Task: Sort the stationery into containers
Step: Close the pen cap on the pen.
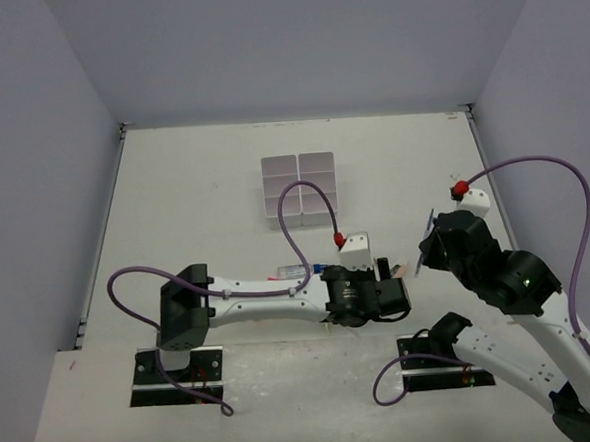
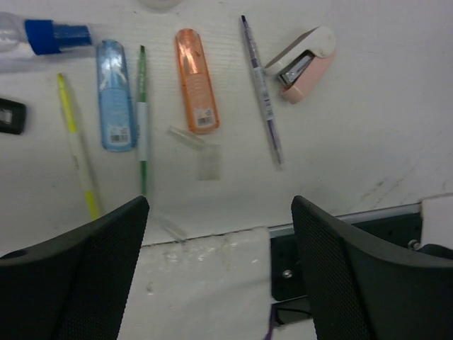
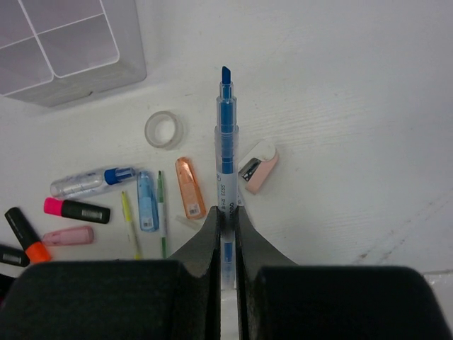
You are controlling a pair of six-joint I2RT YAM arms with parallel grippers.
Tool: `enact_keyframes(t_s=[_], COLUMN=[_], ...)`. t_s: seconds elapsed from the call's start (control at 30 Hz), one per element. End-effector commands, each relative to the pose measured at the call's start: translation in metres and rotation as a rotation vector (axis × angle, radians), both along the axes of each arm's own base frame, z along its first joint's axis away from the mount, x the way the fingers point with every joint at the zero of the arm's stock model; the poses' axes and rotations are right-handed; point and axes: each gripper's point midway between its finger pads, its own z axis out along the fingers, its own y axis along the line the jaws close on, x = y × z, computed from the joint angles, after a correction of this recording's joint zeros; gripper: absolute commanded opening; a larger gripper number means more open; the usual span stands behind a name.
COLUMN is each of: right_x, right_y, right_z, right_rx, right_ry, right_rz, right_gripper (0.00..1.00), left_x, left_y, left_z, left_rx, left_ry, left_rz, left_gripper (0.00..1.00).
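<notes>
Right gripper (image 3: 226, 216), seen from its own wrist, is clenched on a blue pen (image 3: 226, 142), which sticks out past the fingers with its tip pointing away, over the counter (image 3: 340, 85). Beyond it, loose on the counter, lie a tape ring (image 3: 163, 129), a pink stapler (image 3: 257, 165), an orange case (image 3: 190, 188), a blue case (image 3: 146, 200), a green pen (image 3: 161, 212), a yellow pen (image 3: 129, 223), a glue pen (image 3: 92, 182), a pink-ended highlighter (image 3: 74, 210), a pink eraser (image 3: 67, 236) and an orange-ended highlighter (image 3: 25, 234). The white tray (image 3: 92, 79) sits at the upper left.

From the left wrist, the left gripper (image 2: 219, 212) hangs released, its fingers wide apart with nothing between them, over the counter's near edge. Ahead lie the two cases, the green and yellow pens, a thin purple pen (image 2: 262, 92) and the stapler, none touching the fingers.

From above, the left arm reaches across to the middle near edge, the right arm holds the blue pen at the right, and the tray stands well apart, farther back
</notes>
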Motion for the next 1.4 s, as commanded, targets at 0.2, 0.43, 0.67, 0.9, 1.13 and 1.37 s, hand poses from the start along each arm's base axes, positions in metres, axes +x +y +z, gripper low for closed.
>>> enact_keyframes(t_s=[0.2, 0.43, 0.67, 0.9, 1.13, 1.37], right_x=[-0.007, -0.007, -0.007, -0.006, -0.004, 0.0], right_y=[-0.025, -0.022, -0.017, -0.013, -0.008, -0.003], right_z=[0.033, 0.033, 0.034, 0.035, 0.033, 0.03], right_rx=[-0.012, -0.017, -0.006, 0.0, -0.004, -0.006], right_ry=[-0.112, -0.114, -0.122, -0.131, -0.124, -0.117], right_rz=[-0.051, -0.024, 0.012, 0.036, 0.06, 0.074], right_gripper=[0.0, 0.0, 0.0, 0.0, 0.0, 0.0], left_x=[-0.047, -0.057, -0.051, -0.051, -0.045, -0.05], left_y=[0.015, 0.015, 0.013, 0.012, 0.013, 0.017], left_z=[-0.041, -0.061, -0.073, -0.092, -0.104, -0.121], left_rx=[-0.02, -0.014, -0.013, 0.022, 0.037, 0.048], left_ry=[0.291, 0.365, 0.363, 0.383, 0.401, 0.431], left_rz=[0.212, 0.266, 0.284, 0.288, 0.282, 0.279], left_gripper=[0.74, 0.74, 0.66, 0.61, 0.52, 0.43])
